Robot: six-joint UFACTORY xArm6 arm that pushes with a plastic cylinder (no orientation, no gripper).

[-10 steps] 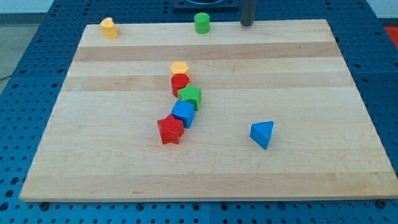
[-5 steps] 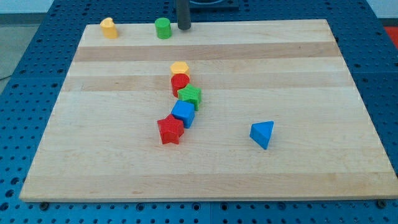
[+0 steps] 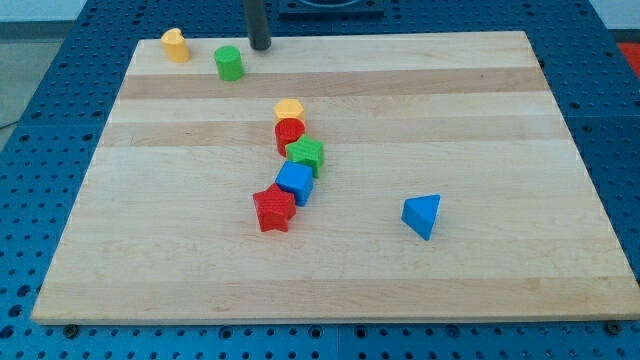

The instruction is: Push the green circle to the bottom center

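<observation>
My tip [image 3: 260, 46] sat at the surface's [image 3: 500, 120] top edge, just up-right of the green circle [image 3: 229, 63], apparently a hair apart, circle near the top-left beside the yellow block [image 3: 175, 45]; no gripper, nothing held.

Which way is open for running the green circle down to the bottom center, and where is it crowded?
My tip sits up-right of the green circle. Bare wood runs down the view's left, between the board's edge and the red star, and along the bottom. Also free: the right side around the blue pyramid. Crowded: the central chain from yellow hexagon to red star.
</observation>
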